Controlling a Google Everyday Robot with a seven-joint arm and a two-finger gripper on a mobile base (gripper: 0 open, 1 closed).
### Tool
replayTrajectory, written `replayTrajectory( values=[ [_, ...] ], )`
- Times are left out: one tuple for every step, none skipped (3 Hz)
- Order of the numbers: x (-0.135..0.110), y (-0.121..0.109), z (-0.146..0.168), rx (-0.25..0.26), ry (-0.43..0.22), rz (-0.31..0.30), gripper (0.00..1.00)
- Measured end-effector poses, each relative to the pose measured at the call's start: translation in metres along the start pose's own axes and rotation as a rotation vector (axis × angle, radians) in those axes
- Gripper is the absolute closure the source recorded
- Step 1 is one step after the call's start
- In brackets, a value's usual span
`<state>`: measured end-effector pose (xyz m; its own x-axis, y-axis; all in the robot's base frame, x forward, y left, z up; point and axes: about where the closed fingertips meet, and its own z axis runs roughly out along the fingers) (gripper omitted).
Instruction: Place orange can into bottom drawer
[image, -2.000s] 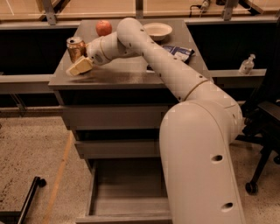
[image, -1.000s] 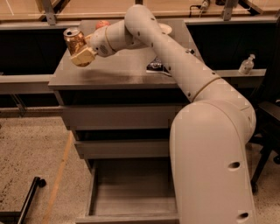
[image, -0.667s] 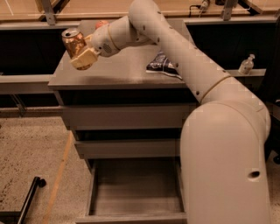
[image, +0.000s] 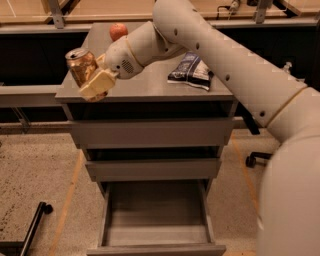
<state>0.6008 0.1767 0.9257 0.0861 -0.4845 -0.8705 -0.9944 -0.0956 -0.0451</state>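
The orange can (image: 80, 65) is a golden-orange drink can with a silver top, held tilted in the air above the left front corner of the grey cabinet top (image: 150, 87). My gripper (image: 93, 80) is shut on the can, one pale finger (image: 98, 84) pressed against its lower right side. The bottom drawer (image: 157, 215) is pulled out and open below, a deep grey box with nothing in it. The can is well above the drawer and to its left.
A red-orange apple (image: 118, 31) sits at the back of the cabinet top. A dark blue snack bag (image: 191, 70) lies at its right. Two shut grey drawers (image: 152, 132) sit above the open one. A black wheeled leg (image: 35, 225) lies on the floor at left.
The gripper has lifted the can off the cabinet top and carried it left and forward, past the left front corner. The arm has swung aside, uncovering the snack bag.
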Motion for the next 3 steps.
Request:
replayTrajectory(
  values=[
    [0.012, 0.048, -0.005, -0.035, 0.022, 0.002, 1.00],
    [0.018, 0.053, -0.001, -0.047, 0.032, 0.010, 1.00],
    [0.011, 0.058, 0.009, -0.092, 0.057, -0.055, 1.00]
  ],
)
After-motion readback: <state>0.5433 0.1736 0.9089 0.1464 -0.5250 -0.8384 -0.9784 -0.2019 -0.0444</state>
